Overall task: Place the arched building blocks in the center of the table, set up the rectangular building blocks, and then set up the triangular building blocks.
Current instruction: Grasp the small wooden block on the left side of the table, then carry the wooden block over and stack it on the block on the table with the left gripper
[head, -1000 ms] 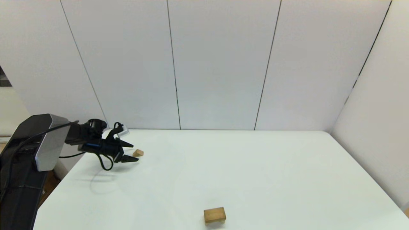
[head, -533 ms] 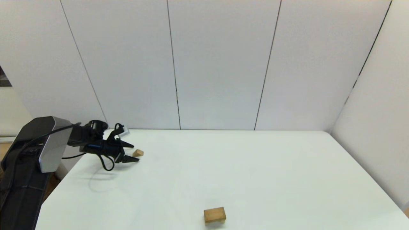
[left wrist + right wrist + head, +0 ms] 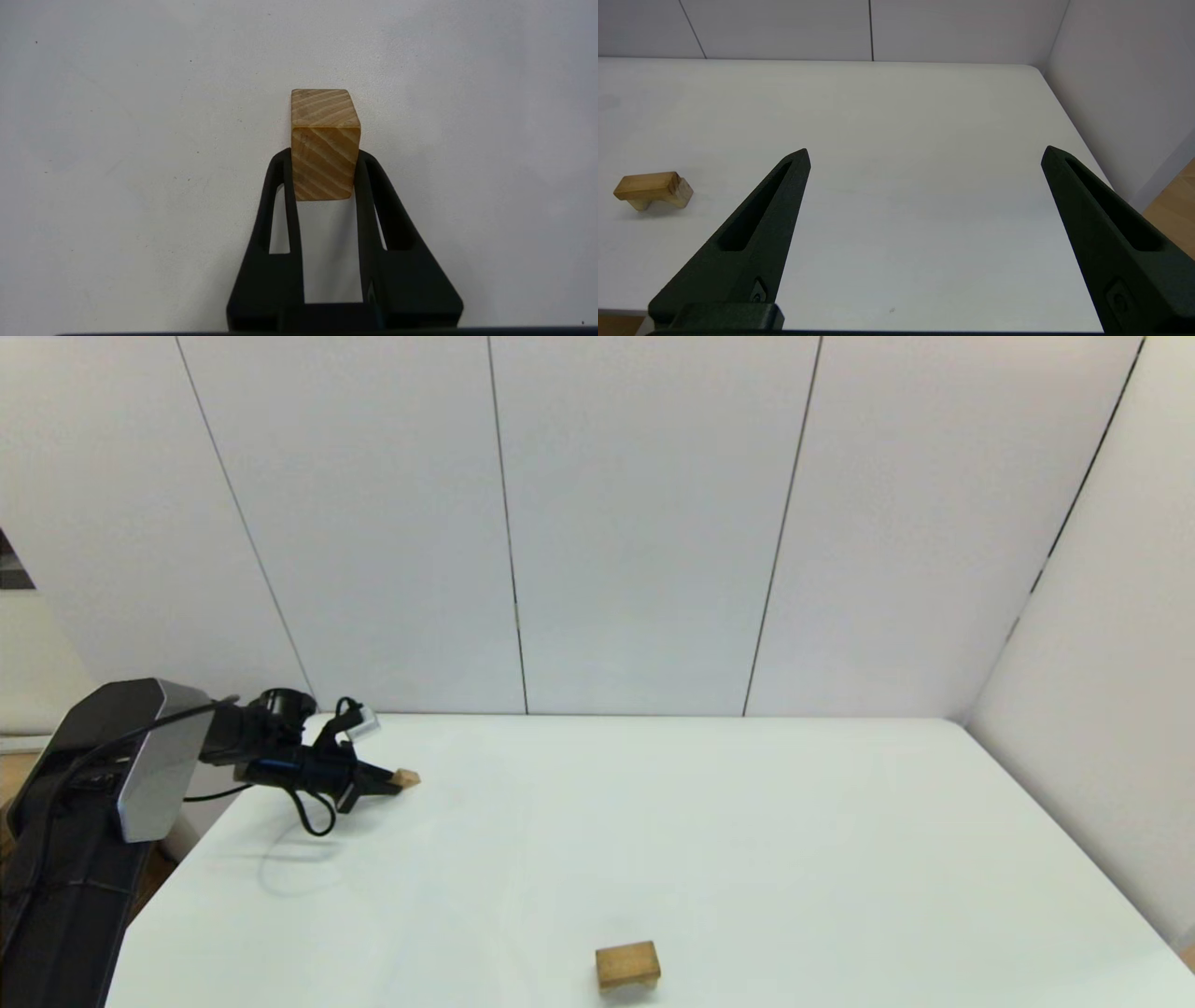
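The triangular building blocks (image 3: 325,144) sit near the bench's (image 3: 653,840) far left edge, clamped between the left gripper's (image 3: 390,783) jaws. Open bench lies rightward. The arched building blocks (image 3: 627,964) stand near the front edge. The right gripper (image 3: 924,156) hovers with jaws spread wide.

Table (image 3: 653,821) white; arched block (image 3: 627,964) tan; gripped block (image 3: 325,144) golden, striped grain; left claw (image 3: 325,161) black.

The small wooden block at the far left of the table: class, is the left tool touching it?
Touching. In the left wrist view both fingers of the left tool press against the sides of the small wooden block, no gap visible.
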Available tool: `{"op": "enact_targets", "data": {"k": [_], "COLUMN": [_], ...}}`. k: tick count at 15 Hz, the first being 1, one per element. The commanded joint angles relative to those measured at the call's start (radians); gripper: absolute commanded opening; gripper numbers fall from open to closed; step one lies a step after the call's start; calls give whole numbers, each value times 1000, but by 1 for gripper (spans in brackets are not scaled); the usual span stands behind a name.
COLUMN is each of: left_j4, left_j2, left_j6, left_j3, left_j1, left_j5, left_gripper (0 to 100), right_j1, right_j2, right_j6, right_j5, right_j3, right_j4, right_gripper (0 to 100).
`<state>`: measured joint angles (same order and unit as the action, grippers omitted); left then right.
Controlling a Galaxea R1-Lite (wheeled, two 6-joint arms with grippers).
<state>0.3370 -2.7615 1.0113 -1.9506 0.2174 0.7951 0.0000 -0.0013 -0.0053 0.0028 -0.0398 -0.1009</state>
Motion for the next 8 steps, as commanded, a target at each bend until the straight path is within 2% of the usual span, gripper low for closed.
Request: {"op": "enact_targets", "data": {"k": [1,8], "left_j4": [4,11], "left_j2": [0,155], "left_j6": [6,-2], "left_j3": [1,84], "left_j1": [0,-33], "left_j5": [4,42], "left_gripper": [0,0], "right_j1": [0,0], "right_j2": [1,1], "right_j6": [-1,-1], "right_j5": [0,0], "right_j3": [0,0], "right_j4": [0,0], "right_gripper": [100,100]}}
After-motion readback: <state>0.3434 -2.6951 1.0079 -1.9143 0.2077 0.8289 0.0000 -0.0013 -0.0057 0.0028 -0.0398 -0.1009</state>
